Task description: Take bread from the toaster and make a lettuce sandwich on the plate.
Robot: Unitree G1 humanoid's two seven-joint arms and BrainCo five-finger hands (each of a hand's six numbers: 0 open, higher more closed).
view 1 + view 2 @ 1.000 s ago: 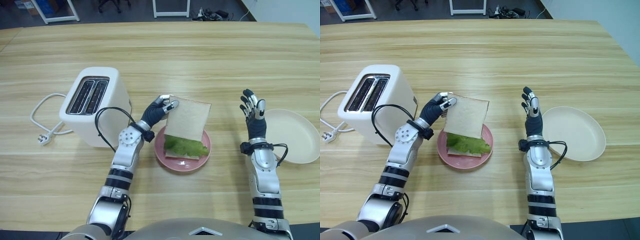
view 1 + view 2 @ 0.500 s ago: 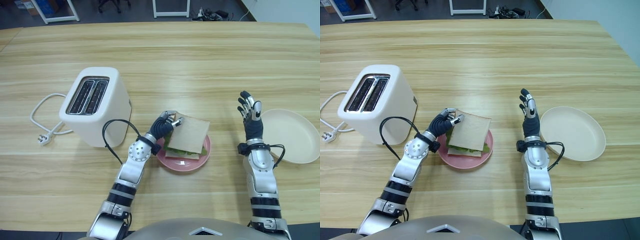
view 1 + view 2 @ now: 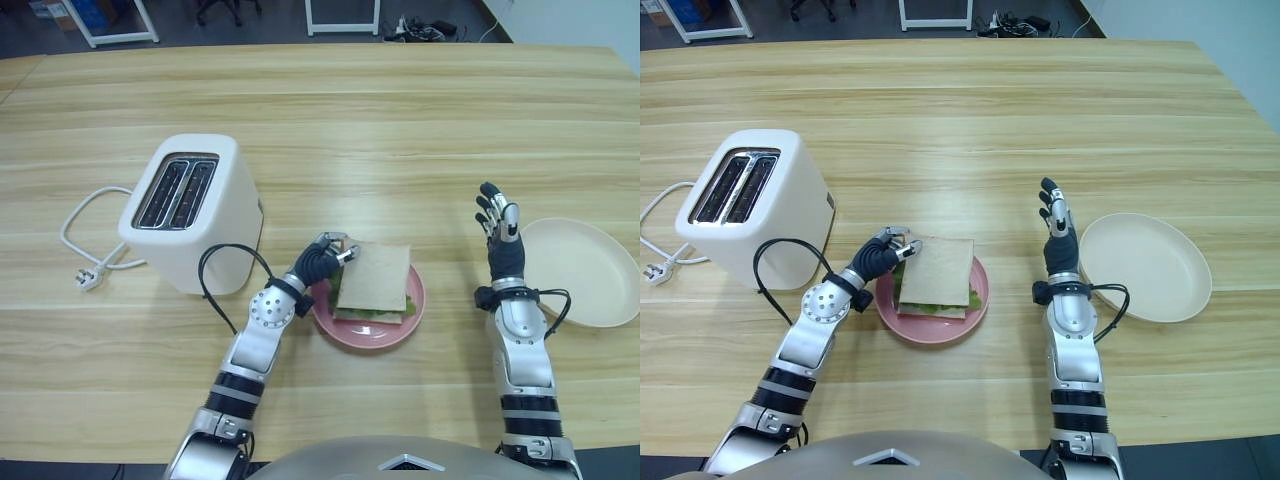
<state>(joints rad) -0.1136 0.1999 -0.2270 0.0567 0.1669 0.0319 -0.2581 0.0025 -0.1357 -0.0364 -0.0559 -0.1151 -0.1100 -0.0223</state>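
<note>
Top bread slice (image 3: 372,275) is still held up at its far left corner, over the lettuce (image 3: 973,297) on the pink plate (image 3: 370,333). The sandwich appears almost assembled; only lowering the top slice and release are outstanding. Left hand (image 3: 318,262): fingers curled on the slice's left corner. Right hand (image 3: 500,235): raised, fingers spread, holding nothing. Toaster (image 3: 190,210) and cream dish (image 3: 585,270) flank the plate on the wooden tabletop (image 3: 400,120). Cables lie on the floor beyond.

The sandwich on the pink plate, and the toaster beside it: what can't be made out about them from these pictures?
- Most of the lettuce, and whatever lies beneath it: covered by the top slice in both eye views; only green edges show.
- Inside the toaster slots: dark in both views, so bread inside cannot be ruled out.
</note>
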